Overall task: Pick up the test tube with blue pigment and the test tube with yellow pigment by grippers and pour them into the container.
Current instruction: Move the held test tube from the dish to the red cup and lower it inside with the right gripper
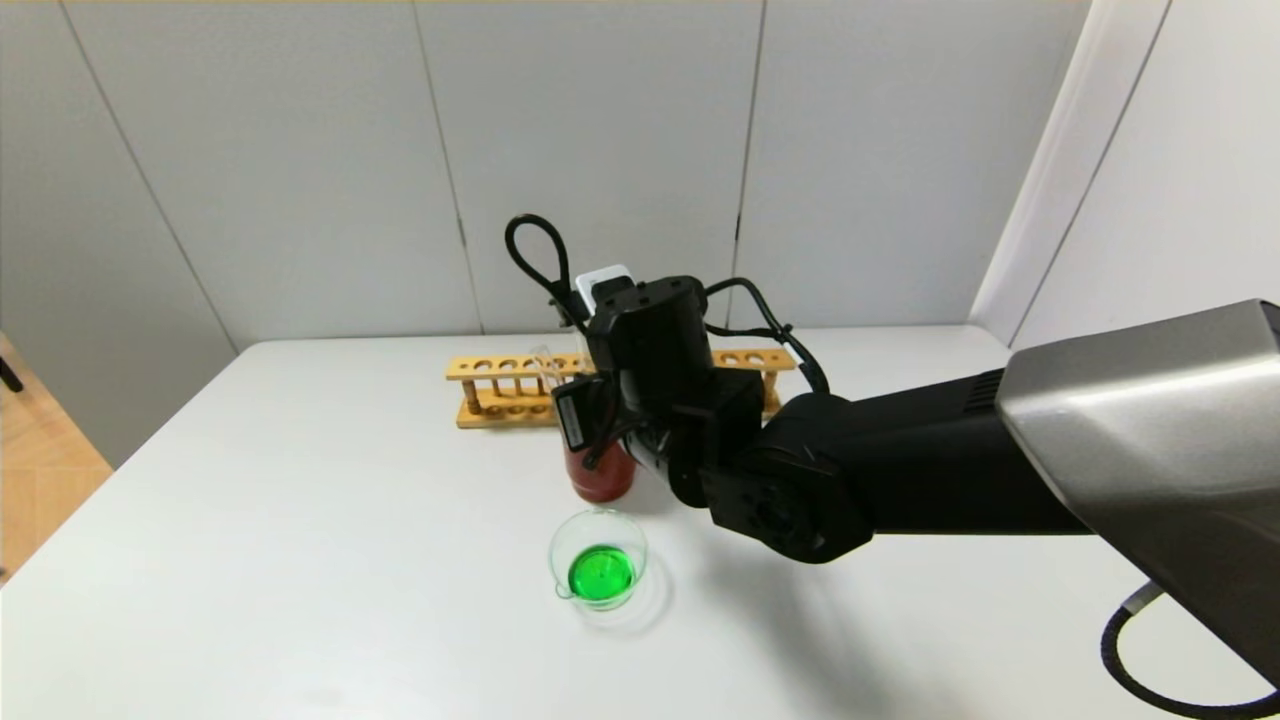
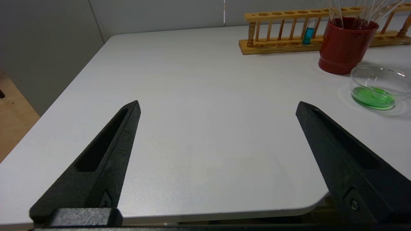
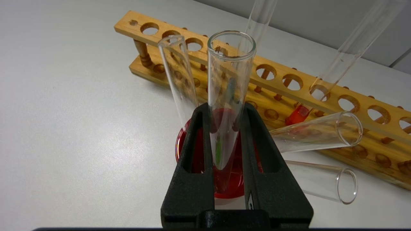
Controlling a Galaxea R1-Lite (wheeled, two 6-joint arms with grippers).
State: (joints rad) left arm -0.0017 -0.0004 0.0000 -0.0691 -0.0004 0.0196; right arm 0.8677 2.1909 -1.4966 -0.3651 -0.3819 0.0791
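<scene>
As right claw [image 3: 224, 128] grips tube [image 3: 229, 96], over cup [image 3: 224, 179]

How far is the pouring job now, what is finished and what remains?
The container already holds green liquid, so both pigments look poured. In hand: the right pincer is shut on an emptied test tube over the red cup, which already holds other empty tubes. Left: release it there. The left pincer hangs open near the table's edge. A blue tube stands in the wooden rack.

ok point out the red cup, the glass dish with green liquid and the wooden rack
red cup [image 2: 345, 54], left wrist view, on its outer wall
glass dish [image 2: 372, 75], left wrist view, on its clear wall
wooden rack [image 3: 224, 62], right wrist view, on its top bar
</scene>
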